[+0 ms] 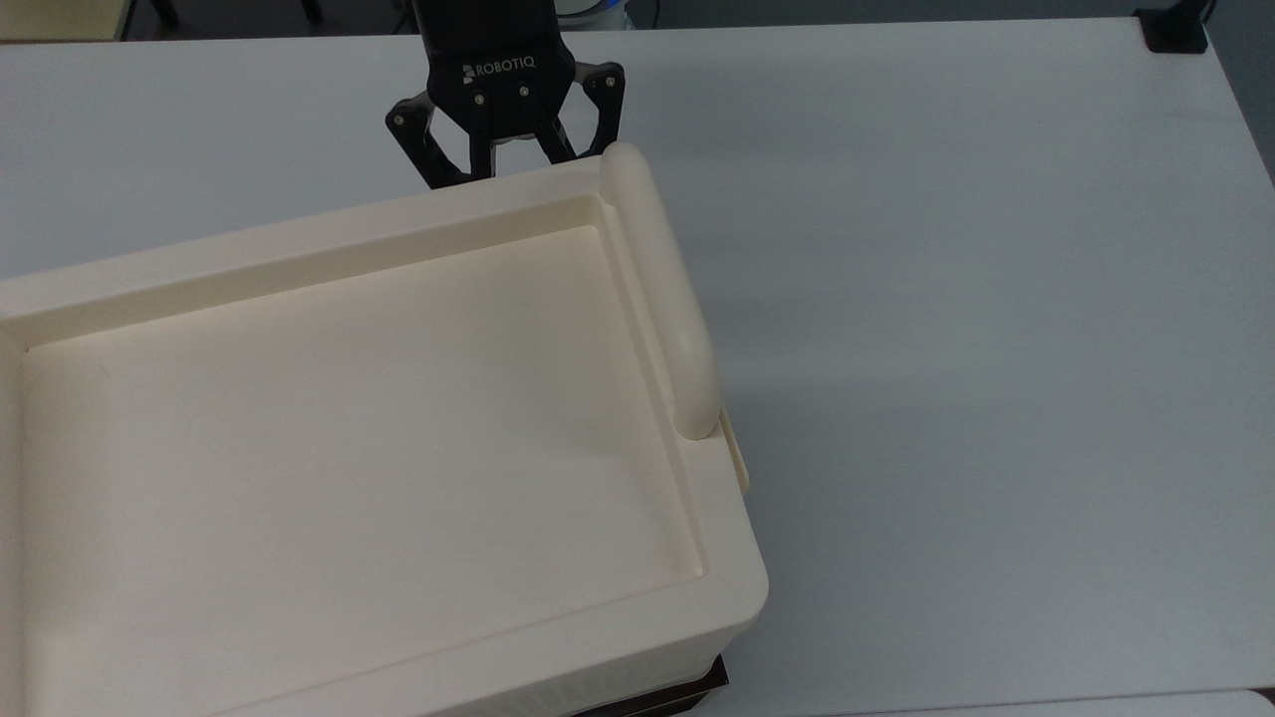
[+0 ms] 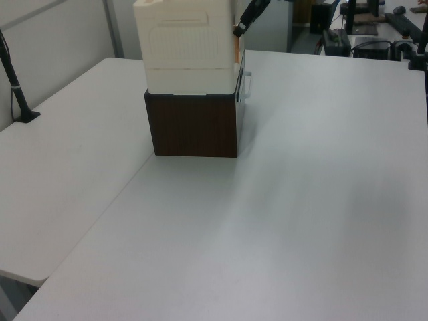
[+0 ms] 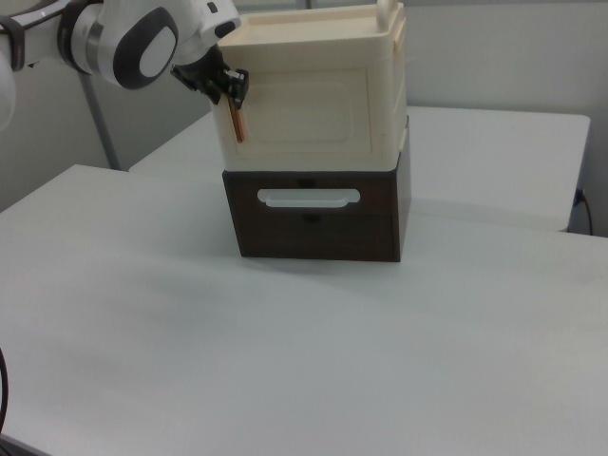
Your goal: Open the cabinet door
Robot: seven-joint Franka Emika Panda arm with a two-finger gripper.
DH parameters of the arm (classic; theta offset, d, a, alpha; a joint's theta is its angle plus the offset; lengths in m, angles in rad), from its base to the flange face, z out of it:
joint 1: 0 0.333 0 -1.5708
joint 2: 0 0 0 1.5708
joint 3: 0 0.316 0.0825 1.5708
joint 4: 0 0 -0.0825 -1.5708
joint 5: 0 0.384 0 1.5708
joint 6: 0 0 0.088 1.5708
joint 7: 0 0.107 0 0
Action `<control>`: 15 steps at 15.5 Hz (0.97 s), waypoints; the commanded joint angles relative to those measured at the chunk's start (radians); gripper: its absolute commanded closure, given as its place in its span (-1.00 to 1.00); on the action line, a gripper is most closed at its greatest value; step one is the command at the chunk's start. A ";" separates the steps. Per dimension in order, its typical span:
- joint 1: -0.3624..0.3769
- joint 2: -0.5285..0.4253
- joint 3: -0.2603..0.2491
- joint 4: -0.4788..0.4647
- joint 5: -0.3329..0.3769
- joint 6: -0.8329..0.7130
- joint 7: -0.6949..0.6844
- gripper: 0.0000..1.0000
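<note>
White tabletop (image 1: 996,299) runs wide and bare around the cabinet (image 3: 313,104), with office clutter far behind. My gripper (image 1: 505,149), jaws spread and holding nothing, sits at the cabinet's far edge in the top view, just beside the door (image 3: 309,114), whose reddish strip (image 3: 237,122) stands upright below the fingertips, so I judge the pull goes outward from that edge

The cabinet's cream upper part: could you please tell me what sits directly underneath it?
Under the cream cabinet sits a dark brown base, with a pale bar handle on its front, resting on the white table. What the base holds inside is hidden.
</note>
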 commanded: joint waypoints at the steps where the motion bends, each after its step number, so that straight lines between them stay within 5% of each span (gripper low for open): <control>1: 0.008 0.036 -0.005 0.012 0.014 0.071 0.011 0.44; 7: 0.002 0.035 -0.005 0.012 0.014 0.071 0.003 0.97; 15: -0.010 0.009 -0.005 -0.004 0.009 0.049 -0.012 1.00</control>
